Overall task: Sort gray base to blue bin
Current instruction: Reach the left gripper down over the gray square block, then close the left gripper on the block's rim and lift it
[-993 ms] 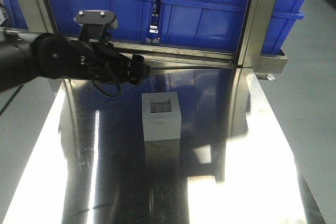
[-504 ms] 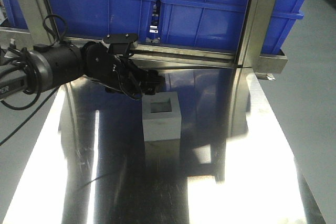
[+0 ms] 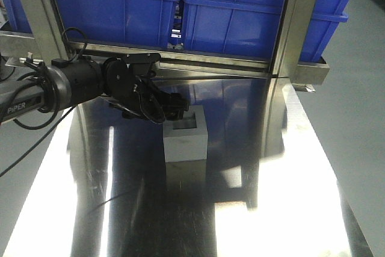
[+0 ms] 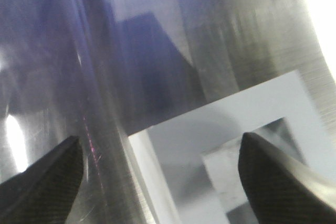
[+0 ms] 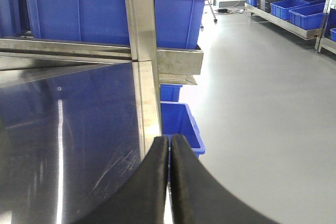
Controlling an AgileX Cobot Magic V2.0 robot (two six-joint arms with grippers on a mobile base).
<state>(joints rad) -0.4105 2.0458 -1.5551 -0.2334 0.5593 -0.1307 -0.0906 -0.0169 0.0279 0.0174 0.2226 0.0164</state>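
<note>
Left gripper (image 3: 176,108) is spread wide with nothing in it, sitting over the far-left top corner of the gray base (image 3: 185,139). In the left wrist view one fingertip (image 4: 52,171) is over bare steel just outside the block's edge and the other is over the square recess; contact with the block can't be confirmed from either view. The gray base stands upright on the bench (image 3: 271,179), roughly mid-width and toward the far side, with the recess facing up. It is outside any bin. The left arm comes in low from the left side with its cable trailing off the bench edge. Right gripper (image 5: 169,144) has its fingers pressed together and holds nothing; it is parked over the bench's right edge, well apart from the block. Behind the bench, past the steel rail, a left blue bin (image 3: 114,16) and a right blue bin (image 3: 240,19) sit side by side on the shelf, the left one holding something red. A steel post (image 3: 295,22) stands in front of the right one. The right wrist view also shows a smaller blue bin on the floor (image 5: 181,124) beside the bench.
</note>
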